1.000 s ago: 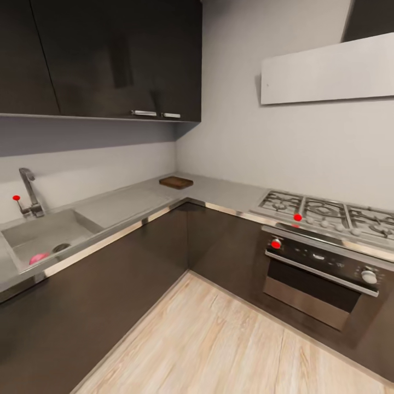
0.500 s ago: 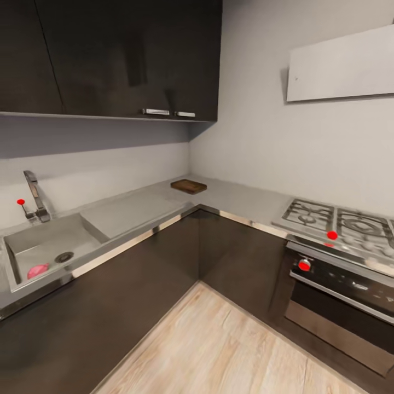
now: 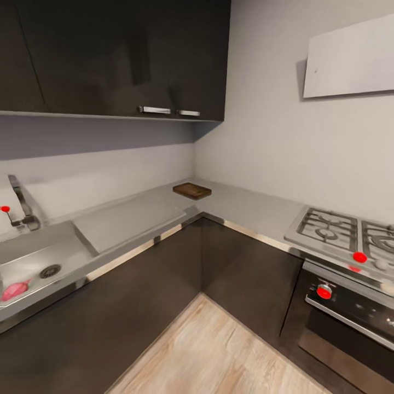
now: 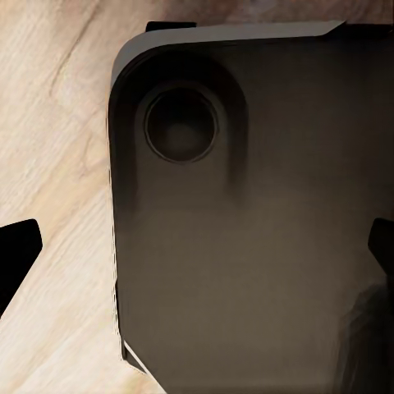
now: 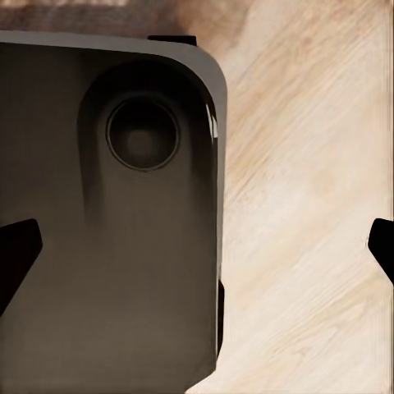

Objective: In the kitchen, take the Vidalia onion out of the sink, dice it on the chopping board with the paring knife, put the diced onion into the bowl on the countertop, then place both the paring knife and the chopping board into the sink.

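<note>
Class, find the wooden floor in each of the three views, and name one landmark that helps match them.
Head view: the floor lies at the lower middle, in the corner below the cabinets.
Left wrist view: the floor lies beside a dark panel.
Right wrist view: the floor again lies beside a dark panel.
Shared landmark: the floor's pale plank grain.

Even, soft light; glare along the surface edge; slight overall blur; wide-angle stretching toward the frame edges.
</note>
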`<state>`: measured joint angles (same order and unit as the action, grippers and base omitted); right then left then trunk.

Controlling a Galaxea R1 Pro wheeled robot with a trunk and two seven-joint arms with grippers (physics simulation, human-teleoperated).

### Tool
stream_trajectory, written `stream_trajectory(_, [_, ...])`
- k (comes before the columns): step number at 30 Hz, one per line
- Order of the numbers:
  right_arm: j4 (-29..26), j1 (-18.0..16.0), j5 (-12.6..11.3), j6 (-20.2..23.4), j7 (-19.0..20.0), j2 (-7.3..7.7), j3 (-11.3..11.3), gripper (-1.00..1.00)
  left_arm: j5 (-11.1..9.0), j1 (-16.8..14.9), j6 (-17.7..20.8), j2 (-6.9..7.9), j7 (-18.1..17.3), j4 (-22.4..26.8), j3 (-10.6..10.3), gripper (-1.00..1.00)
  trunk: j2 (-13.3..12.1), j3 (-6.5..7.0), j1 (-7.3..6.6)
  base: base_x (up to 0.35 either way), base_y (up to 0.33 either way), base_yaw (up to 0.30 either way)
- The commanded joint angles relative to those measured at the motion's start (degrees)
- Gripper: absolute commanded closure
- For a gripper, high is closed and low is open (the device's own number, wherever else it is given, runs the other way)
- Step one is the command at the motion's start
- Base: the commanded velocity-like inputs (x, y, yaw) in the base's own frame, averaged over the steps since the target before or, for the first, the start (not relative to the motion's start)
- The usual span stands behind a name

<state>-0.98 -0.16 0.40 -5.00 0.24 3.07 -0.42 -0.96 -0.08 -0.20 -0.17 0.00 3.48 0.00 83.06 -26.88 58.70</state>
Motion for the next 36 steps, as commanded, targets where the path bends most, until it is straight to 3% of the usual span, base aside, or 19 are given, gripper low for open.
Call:
stream_trajectory(1, [0.0,0.0,0.0,-0.2,0.0,0.00,0.0,-1.00,-0.1,0.0,0.0,0.00,0.0,0.0,0.0,-1.00,0.0,-0.05,0.03,0.315,-0.155,0.001])
stream_trajectory(6, [0.0,0.0,0.0,-0.2,0.0,0.00,0.0,-1.00,-0.1,0.0,0.0,0.00,0.0,0.0,0.0,-1.00,0.0,-0.05,0.03,0.313,-0.160,0.042])
stream_trajectory(18, [0.0,0.0,0.0,-0.2,0.0,0.00,0.0,-1.00,-0.1,0.0,-0.1,0.00,0.0,0.0,0.0,-1.00,0.0,-0.05,0.03,0.292,-0.126,0.233])
stream_trajectory(36, [0.2,0.0,0.2,-0.3,0.0,0.00,0.2,-1.00,-0.1,0.0,-0.1,0.00,0.0,0.0,0.0,-1.00,0.0,-0.05,0.03,0.261,-0.147,0.013])
